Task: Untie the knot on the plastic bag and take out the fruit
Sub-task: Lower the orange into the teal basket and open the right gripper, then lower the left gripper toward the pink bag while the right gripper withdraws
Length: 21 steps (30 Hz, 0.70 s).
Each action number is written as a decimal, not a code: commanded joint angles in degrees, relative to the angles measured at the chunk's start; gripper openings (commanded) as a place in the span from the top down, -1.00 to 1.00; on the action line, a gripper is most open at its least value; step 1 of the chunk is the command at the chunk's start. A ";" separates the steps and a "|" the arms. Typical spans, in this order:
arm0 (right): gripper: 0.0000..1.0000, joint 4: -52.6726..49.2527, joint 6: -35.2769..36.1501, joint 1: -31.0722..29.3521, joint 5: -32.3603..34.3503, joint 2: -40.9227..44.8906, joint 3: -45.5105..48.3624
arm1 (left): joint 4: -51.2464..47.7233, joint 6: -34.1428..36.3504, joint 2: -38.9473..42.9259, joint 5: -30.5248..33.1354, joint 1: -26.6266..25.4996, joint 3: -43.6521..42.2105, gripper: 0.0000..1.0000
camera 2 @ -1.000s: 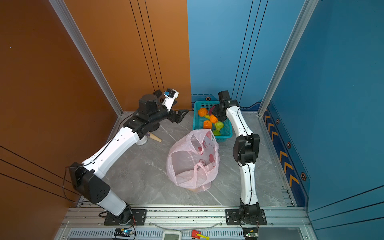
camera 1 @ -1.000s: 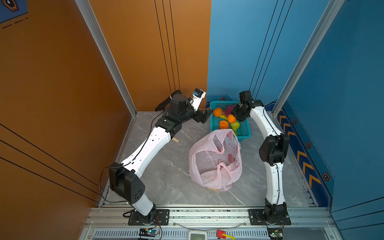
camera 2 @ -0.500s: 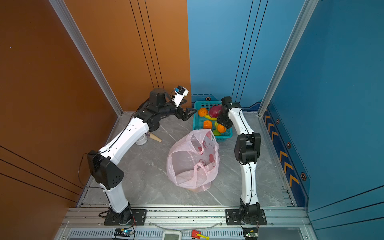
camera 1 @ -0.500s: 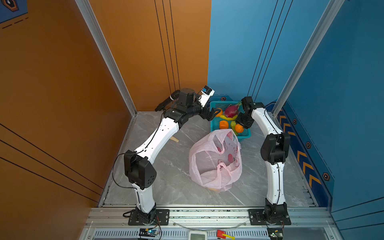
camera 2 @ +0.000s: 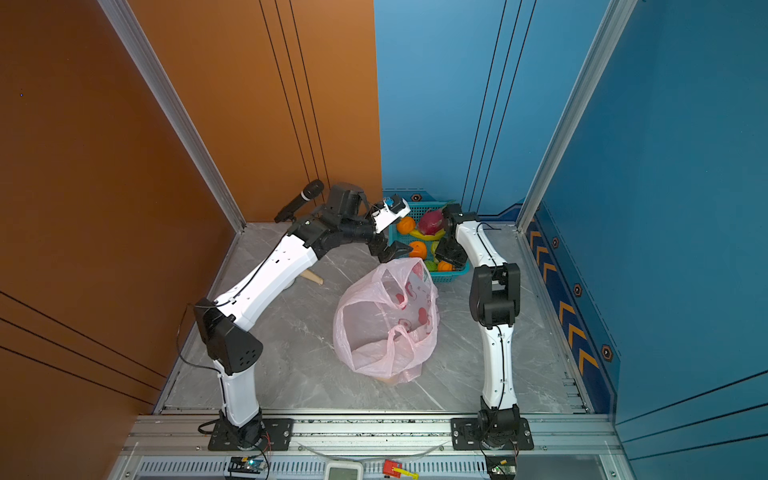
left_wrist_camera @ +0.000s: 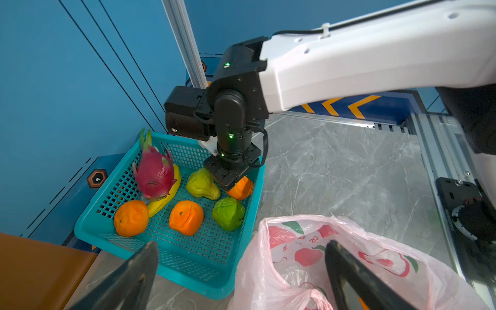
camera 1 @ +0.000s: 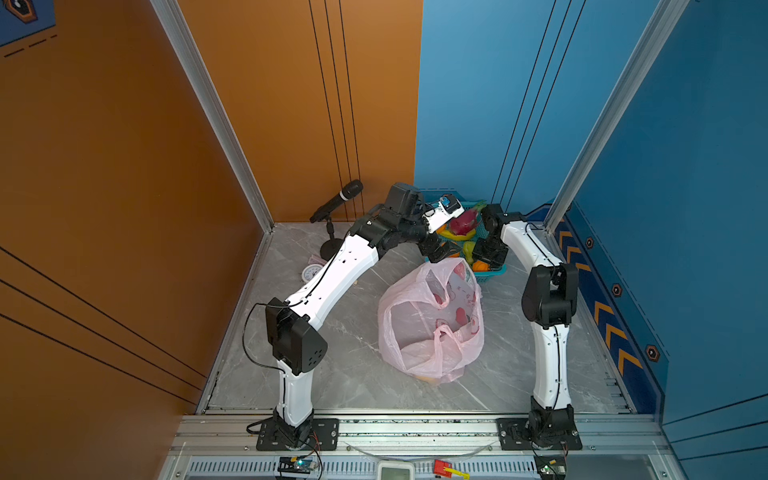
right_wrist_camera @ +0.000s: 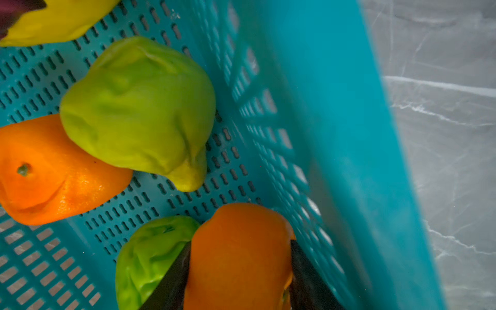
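At the far edge of the table, a teal basket holds a dragon fruit, a banana, two tangerines and two green fruits. The right claw, half-closed, grips a third tangerine by the basket's wall. Beside it, the plastic bag sits gaping, the left claw spread wide and empty above its rim.

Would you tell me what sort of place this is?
Probably a robot test cell: two arms bolted to an aluminium rail, an orange wall and a blue wall closing it in, and a microphone on a stand.
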<state>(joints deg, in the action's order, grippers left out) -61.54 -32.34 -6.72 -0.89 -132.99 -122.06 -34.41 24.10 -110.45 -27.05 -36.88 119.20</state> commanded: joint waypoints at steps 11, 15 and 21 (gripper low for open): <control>-0.40 -1.74 0.09 0.02 -0.66 4.71 -2.36 | -9.53 5.52 4.03 6.45 -5.10 -1.93 -0.95; -0.44 -1.83 -0.42 -0.87 0.01 8.67 -1.92 | -9.58 5.53 8.37 8.13 -6.89 -6.76 -0.95; -0.48 -1.90 -1.75 -3.24 1.43 18.39 1.26 | -8.59 4.52 15.97 10.94 -9.88 -15.03 -0.95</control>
<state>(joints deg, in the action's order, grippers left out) -61.78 -32.58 -8.54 -1.15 -120.36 -121.93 -42.92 28.91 -98.32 -18.31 -45.60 106.72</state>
